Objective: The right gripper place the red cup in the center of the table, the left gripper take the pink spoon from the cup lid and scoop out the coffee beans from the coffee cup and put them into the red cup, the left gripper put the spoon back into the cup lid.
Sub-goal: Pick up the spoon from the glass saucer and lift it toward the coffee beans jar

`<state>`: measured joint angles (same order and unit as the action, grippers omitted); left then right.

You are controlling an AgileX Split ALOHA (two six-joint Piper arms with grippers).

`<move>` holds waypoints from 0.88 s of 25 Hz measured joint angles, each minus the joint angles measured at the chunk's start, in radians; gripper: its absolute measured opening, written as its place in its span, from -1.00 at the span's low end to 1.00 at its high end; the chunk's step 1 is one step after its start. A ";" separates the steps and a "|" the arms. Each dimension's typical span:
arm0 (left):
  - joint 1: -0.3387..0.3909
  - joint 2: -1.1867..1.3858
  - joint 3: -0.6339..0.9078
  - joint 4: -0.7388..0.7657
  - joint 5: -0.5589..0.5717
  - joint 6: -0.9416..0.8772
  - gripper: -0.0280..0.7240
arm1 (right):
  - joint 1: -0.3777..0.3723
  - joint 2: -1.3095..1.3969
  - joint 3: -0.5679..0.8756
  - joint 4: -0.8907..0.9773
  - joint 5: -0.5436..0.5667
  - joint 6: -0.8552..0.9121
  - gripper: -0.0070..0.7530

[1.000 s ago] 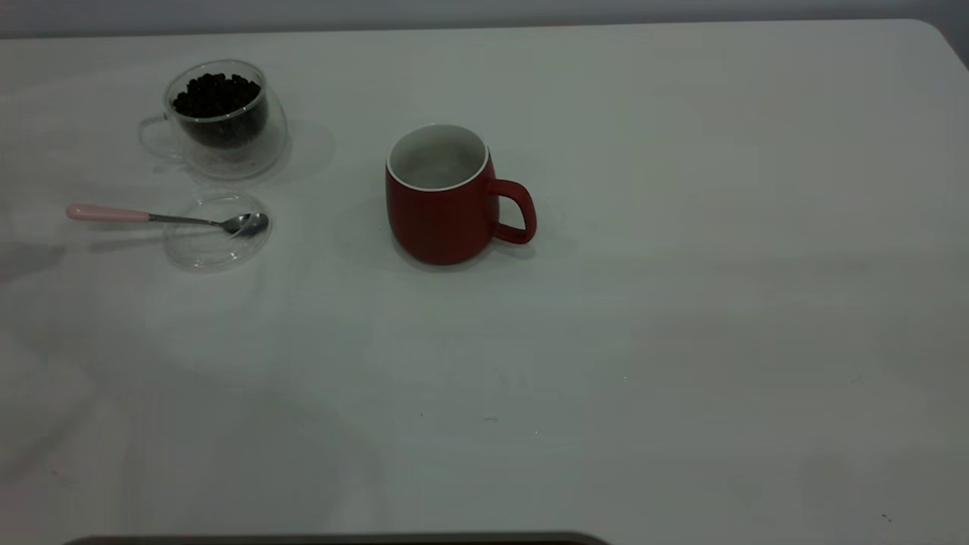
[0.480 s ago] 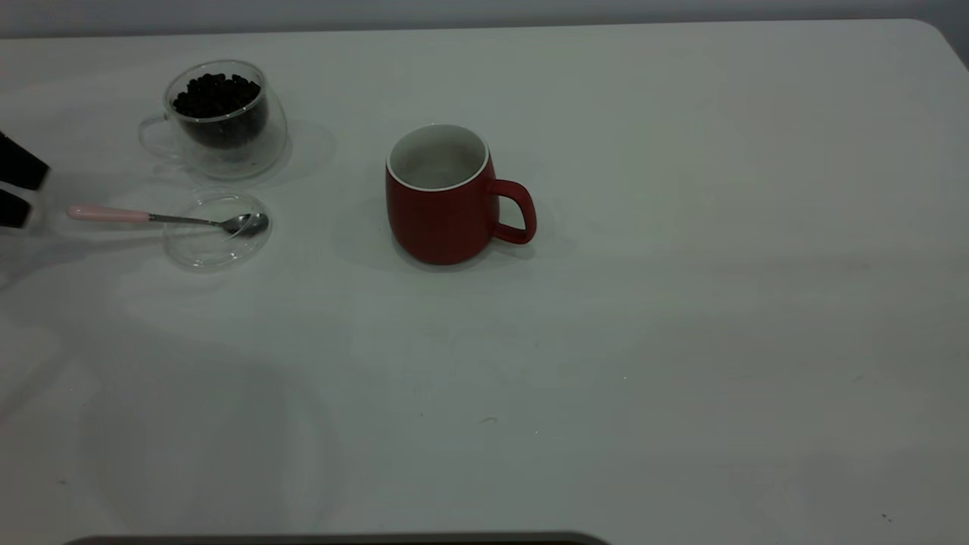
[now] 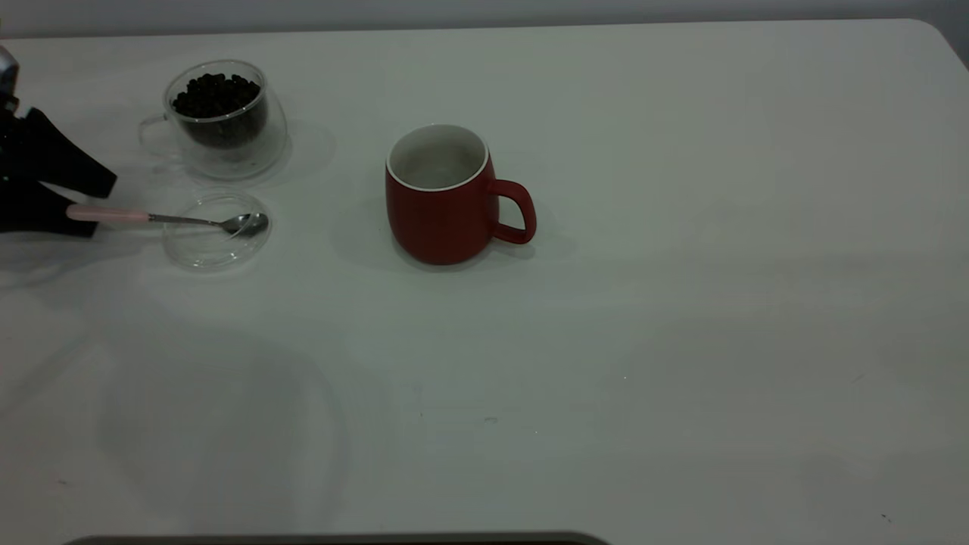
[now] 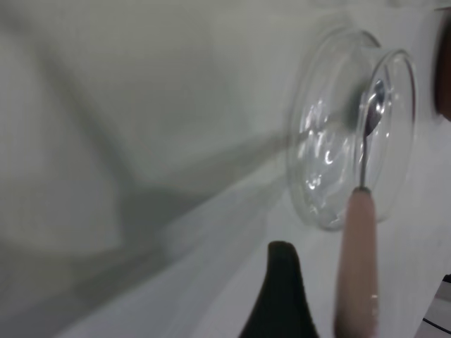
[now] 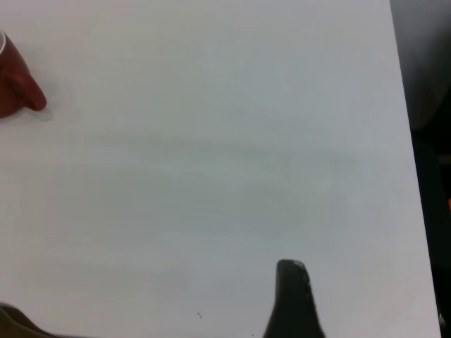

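Since a second ago, the left gripper (image 3: 76,203) has been brought in from the table's left edge; its fingers are spread around the pink spoon (image 3: 163,219) handle, nothing clamped yet. Spoon's bowl is rested in the cup lid (image 3: 216,253). Behind it, coffee beans (image 3: 216,94) are untouched in the coffee cup (image 3: 227,151). Red cup (image 3: 447,197) is already placed centrally, empty. Scooping's all left. Right gripper's open.

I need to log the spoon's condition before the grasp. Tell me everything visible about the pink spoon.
The pink spoon is a small teaspoon with a pale pink handle, a thin metal stem and a shiny metal bowl. It lies nearly flat, its bowl resting in the clear cup lid and its handle reaching out over the table. The left gripper is open, its black fingers on either side of the handle's end. No beans are visible on it.
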<state>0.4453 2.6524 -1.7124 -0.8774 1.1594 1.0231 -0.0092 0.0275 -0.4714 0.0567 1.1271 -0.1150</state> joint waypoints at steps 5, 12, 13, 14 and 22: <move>-0.005 0.010 0.000 -0.008 0.000 -0.006 0.88 | 0.000 0.000 0.000 0.000 0.000 0.000 0.57; -0.023 0.010 0.000 -0.027 0.000 -0.037 0.58 | 0.000 0.000 0.000 0.000 0.000 0.000 0.57; -0.024 0.010 0.000 -0.027 0.000 -0.046 0.51 | 0.000 0.000 0.000 0.000 0.000 0.000 0.57; -0.026 0.010 0.000 -0.027 0.000 -0.053 0.41 | 0.000 0.000 0.000 0.000 0.000 0.000 0.57; -0.026 0.010 0.000 -0.027 0.000 -0.060 -0.25 | 0.000 0.000 0.000 0.000 0.000 0.000 0.57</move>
<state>0.4194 2.6628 -1.7124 -0.9045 1.1594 0.9632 -0.0092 0.0275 -0.4714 0.0567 1.1271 -0.1150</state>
